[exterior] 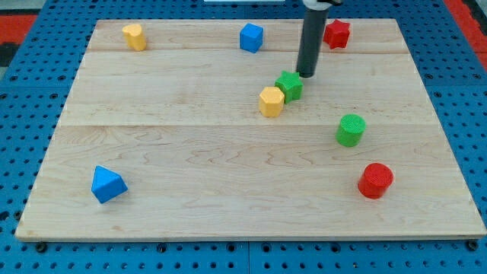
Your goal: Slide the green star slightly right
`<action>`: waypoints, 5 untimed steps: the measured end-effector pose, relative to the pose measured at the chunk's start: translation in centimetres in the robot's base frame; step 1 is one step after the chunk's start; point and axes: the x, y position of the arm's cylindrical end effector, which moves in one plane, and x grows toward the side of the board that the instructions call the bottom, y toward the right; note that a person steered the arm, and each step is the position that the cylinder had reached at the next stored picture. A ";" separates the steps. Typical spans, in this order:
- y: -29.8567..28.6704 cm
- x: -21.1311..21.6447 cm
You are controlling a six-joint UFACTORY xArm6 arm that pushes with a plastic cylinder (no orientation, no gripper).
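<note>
The green star (289, 85) lies a little above the board's middle, touching a yellow hexagonal block (271, 101) at its lower left. My tip (306, 74) ends just to the upper right of the green star, very close to it or touching it. The dark rod rises from there to the view's top.
On the wooden board (190, 190): a green cylinder (351, 130) and a red cylinder (375, 180) at the lower right, a red star (336, 34) at the top right, a blue cube (251, 37) top centre, a yellow block (134, 36) top left, a blue triangular block (107, 184) lower left.
</note>
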 end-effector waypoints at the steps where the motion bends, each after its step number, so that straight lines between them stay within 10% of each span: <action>1: -7.3 -0.1; 5: 3.8 6.3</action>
